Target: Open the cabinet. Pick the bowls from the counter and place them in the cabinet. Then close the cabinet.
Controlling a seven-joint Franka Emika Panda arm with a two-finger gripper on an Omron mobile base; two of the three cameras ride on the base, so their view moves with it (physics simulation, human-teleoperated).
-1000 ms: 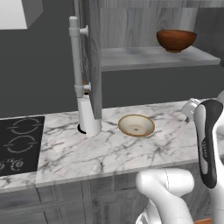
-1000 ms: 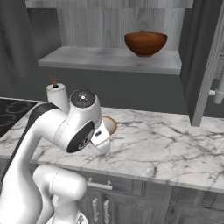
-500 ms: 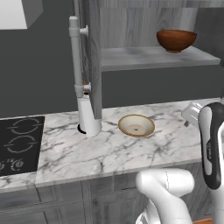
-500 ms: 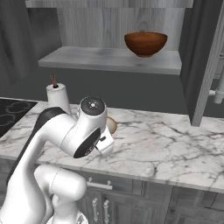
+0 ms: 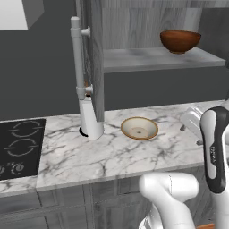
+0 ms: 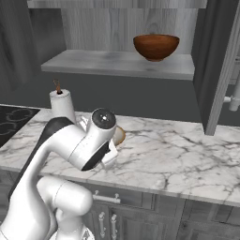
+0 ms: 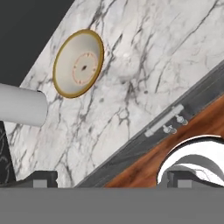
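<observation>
1. since a second ago the arm has swung back and lower over the tabletop's front edge; in the right base view its wrist has dropped closer in front of the cream bowl point(image 6: 117, 136), while both bowls sit where they were.
2. the cream bowl point(image 5: 139, 128) with the tan rim rests upright on the marble tabletop point(image 5: 112, 156), just beside the white paper towel roll point(image 5: 91, 120); from the hand view it lies up and left of centre point(image 7: 78, 63), well apart from the fingers.
3. the reddish-brown bowl point(image 5: 180, 41) already stands on the cabinet shelf point(image 5: 152, 59), towards its right end.
4. the cabinet is open: the left door point(image 5: 91, 58) stands edge-on with its silver bar handle point(image 5: 77, 58) facing out, and the right door point(image 6: 220, 65) is swung aside.
5. the gripper point(image 7: 107, 181) looks down at the tabletop and the drawer front below; the two dark fingers point(image 7: 41, 179) stand wide apart with nothing between them.
6. judging by this, the step in hand is fetching the second bowl. the next move calls for carrying the hand forward and down over the cream bowl's rim, keeping clear of the paper towel roll, then closing on the rim; after that the bowl goes on the shelf and the doors get shut.
</observation>
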